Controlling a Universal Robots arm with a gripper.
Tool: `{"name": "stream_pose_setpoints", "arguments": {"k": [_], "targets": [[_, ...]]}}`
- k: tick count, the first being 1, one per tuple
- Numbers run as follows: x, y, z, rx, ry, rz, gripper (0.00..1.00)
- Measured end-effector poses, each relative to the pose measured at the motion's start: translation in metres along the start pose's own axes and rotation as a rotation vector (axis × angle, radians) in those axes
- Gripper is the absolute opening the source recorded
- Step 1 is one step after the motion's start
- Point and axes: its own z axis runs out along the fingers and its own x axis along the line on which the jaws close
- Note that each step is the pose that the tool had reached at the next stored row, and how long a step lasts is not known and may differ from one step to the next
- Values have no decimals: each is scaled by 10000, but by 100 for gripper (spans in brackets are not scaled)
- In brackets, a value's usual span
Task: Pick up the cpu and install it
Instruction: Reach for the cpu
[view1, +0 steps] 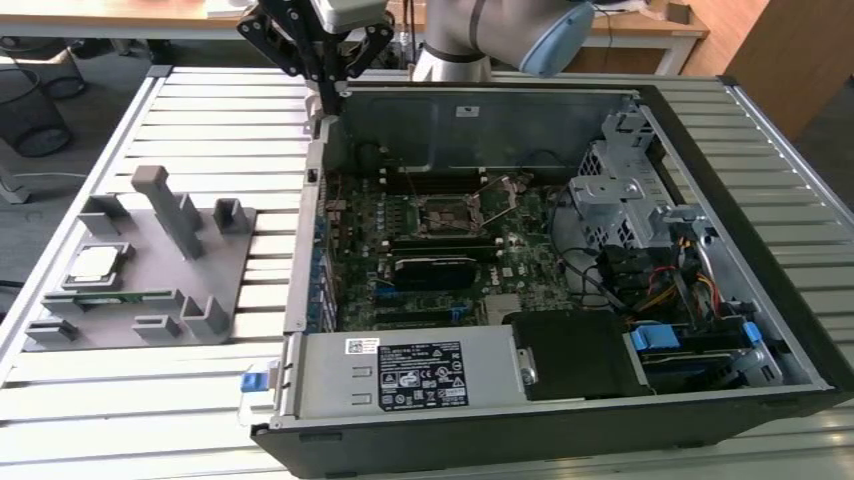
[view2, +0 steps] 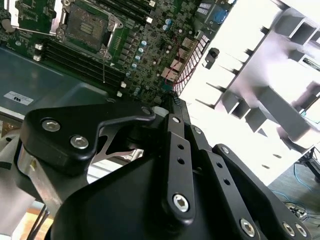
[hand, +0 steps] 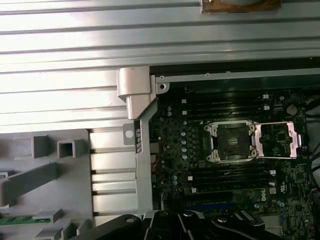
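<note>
In the exterior view we see the small flat square cpu, silver top facing up and equal-sided. It lies in the grey moulded fixture tray at the frame's left, with a narrow green memory stick just below it. The black claw hangs closed on nothing at the upper left, above a corner of the open black computer case, whose green motherboard carries an open silver-framed socket.
</note>
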Motion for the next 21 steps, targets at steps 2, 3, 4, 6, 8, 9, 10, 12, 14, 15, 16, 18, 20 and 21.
{"name": "stream_pose_setpoints", "arguments": {"k": [2,3,4,6,8,9,10,12,14,15,16,18,20,21], "targets": [[51,-2,0,0,1,0,11],[68,-3,0,0,1,-1,11],[83,-3,0,0,1,-1,11],[124,-5,0,1,8,0,11],[169,-7,1,1,11,0,11],[181,-7,1,1,14,1,11],[194,-7,1,1,16,1,11],[219,-8,2,2,20,1,11],[245,-8,2,2,25,0,11],[261,-8,2,2,27,0,11],[277,-9,2,2,27,0,11],[319,-10,3,2,29,1,11],[369,-14,5,2,28,2,11],[395,-16,5,2,28,1,11]]}}
